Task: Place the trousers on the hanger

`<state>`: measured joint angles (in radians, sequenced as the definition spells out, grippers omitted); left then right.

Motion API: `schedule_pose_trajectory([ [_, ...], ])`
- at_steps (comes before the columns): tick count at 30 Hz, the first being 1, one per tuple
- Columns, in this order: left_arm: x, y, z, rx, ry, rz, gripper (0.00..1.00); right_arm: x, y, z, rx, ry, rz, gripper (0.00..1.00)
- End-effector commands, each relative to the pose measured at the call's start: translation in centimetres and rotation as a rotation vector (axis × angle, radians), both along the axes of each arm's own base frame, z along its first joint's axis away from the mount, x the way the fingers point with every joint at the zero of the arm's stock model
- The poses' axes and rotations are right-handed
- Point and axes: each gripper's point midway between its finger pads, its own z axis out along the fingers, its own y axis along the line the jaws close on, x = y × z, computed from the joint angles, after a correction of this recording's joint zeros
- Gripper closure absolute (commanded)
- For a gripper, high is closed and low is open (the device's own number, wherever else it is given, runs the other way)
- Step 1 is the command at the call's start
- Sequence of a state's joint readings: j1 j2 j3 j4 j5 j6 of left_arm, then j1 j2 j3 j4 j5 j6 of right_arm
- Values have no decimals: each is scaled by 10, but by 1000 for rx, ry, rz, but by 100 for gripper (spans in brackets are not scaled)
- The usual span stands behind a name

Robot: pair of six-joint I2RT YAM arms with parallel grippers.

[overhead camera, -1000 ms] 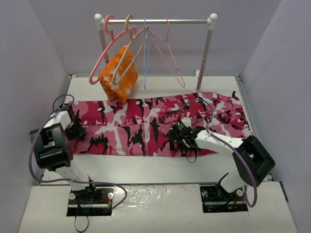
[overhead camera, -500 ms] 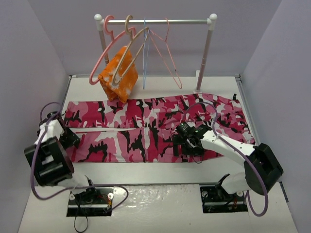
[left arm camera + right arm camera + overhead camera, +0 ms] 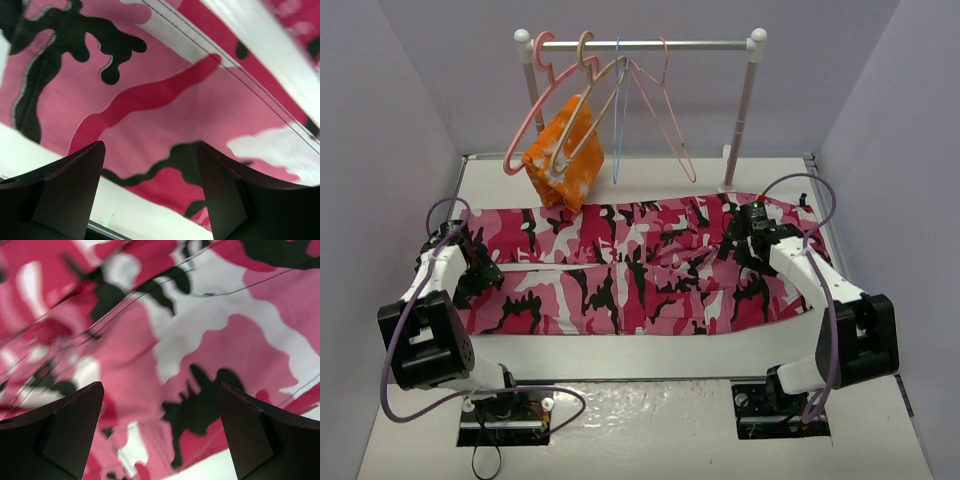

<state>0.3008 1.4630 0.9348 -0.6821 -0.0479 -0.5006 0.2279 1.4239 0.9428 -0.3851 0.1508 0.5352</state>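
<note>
The left claw (image 3: 150, 152) and right claw (image 3: 160, 387) hang spread, empty, over the trousers (image 3: 620, 270) by the worktop's (image 3: 650, 352) side edges — a shallow pinch could slip.

Lilac walls (image 3: 420, 80), white table (image 3: 620, 356), clothes rail (image 3: 710, 44)

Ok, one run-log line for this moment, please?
trousers: lying flat | hanger: on rail | left fingers: open, over trousers | right fingers: open, over trousers
</note>
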Motion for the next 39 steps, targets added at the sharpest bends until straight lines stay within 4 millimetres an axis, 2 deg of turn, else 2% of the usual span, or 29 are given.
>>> schedule_pose_trajectory([
  [1,8,4,-18,-16,37,28,29,28,-14,-27,9,-27,-70,9],
  [5,-4,0,-40,-50,117,27,29,41,-22,-49,1,-28,-143,8],
  [8,-12,-1,-49,-62,164,23,29,37,-47,-67,-28,0,-239,8],
  [11,-14,-2,-51,-66,179,15,29,27,-83,-78,-45,25,-356,8],
  [14,-15,-1,-49,-63,184,3,29,16,-118,-83,-36,38,-476,8],
  [16,-17,0,-49,-61,190,-4,29,14,-128,-80,-30,27,-508,8],
  [18,-19,0,-47,-60,200,-15,29,17,-131,-72,-29,4,-503,8],
  [22,-18,1,-39,-48,171,-27,29,28,-112,-46,-3,-71,-413,8],
  [28,-10,0,-28,-9,130,-67,29,38,-45,-6,3,-175,-127,8],
  [30,-10,-4,-28,-15,134,-78,29,35,-20,-5,10,-174,-34,8],
  [32,-12,-6,-29,-22,141,-79,29,32,-6,-11,10,-153,15,8],
  [39,-17,-5,-31,-14,172,-94,29,40,26,-43,23,-72,118,8],
])
